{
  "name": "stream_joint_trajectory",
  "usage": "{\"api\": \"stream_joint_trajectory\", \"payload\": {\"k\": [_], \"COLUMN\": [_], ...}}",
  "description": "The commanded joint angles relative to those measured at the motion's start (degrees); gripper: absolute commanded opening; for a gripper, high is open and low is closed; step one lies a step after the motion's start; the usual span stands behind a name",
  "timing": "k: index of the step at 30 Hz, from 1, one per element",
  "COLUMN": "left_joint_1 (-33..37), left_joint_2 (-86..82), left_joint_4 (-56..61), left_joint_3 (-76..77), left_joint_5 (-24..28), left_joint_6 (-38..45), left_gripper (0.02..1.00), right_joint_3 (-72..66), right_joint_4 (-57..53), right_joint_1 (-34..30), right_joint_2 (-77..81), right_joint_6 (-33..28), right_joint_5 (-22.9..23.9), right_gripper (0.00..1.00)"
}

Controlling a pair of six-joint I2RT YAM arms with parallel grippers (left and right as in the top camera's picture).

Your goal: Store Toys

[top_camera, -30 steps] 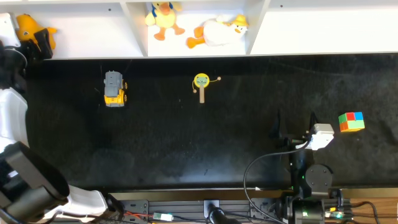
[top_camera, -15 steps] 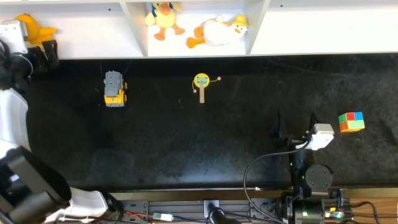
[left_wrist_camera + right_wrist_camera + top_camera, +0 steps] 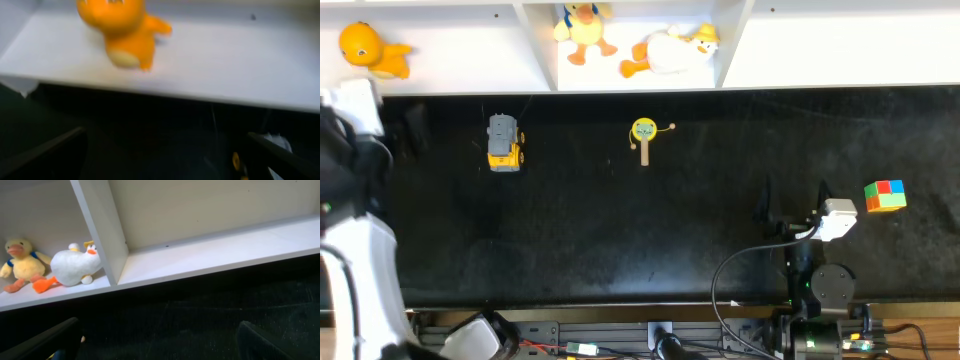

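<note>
**Shelf unit**: white, along the far edge of the bench, divided into compartments.

**Orange plush toy**: stands alone on the floor of the left compartment, near its front lip and apart from both arms.

**Yellow duck plush**: middle compartment, left side.

**White duck plush**: middle compartment, lying just right of the yellow duck plush and close beside the divider wall.

**Toy truck**: yellow and grey, on the bench at far left, near the shelf front.

**Rattle toy**: round yellow head on a short handle, on the bench near the middle, below the middle compartment.

**Colour cube**: on the bench at the right, well apart from the other toys.

**Left jaws**: wide apart and holding nothing, over the bench just in front of the left compartment and facing the orange plush toy. A small yellow blur beside one finger is possibly the toy truck.

**Right jaws**: wide apart and holding nothing, over the near right of the bench, left of the colour cube.
</note>
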Motion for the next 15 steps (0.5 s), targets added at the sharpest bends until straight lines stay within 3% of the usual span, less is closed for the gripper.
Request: {"api": "stream_joint_trajectory", "payload": {"k": [1, 8, 15], "left_joint_1": [0.37, -2.16, -13.2], "left_joint_2": [-4.02, -4.81, -4.09], "left_joint_4": [-2.86, -12.7, -16.2], "left_joint_3": [-4.2, -4.98, -4.98], "left_joint_5": [1.14, 1.44, -0.81], "left_joint_6": [-2.86, -2.23, -1.68], "left_gripper": [0.998, 0.998, 0.998], "right_joint_3": [-0.76, -0.76, -0.76], "right_joint_4": [0.28, 0.28, 0.28], "right_joint_1": [0.31, 0.31, 0.31], "right_joint_2": [-0.59, -0.59, -0.59], "right_joint_6": [0.2, 0.2, 0.2], "right_joint_5": [0.61, 0.61, 0.61], "right_gripper": [0.996, 0.996, 0.996]}}
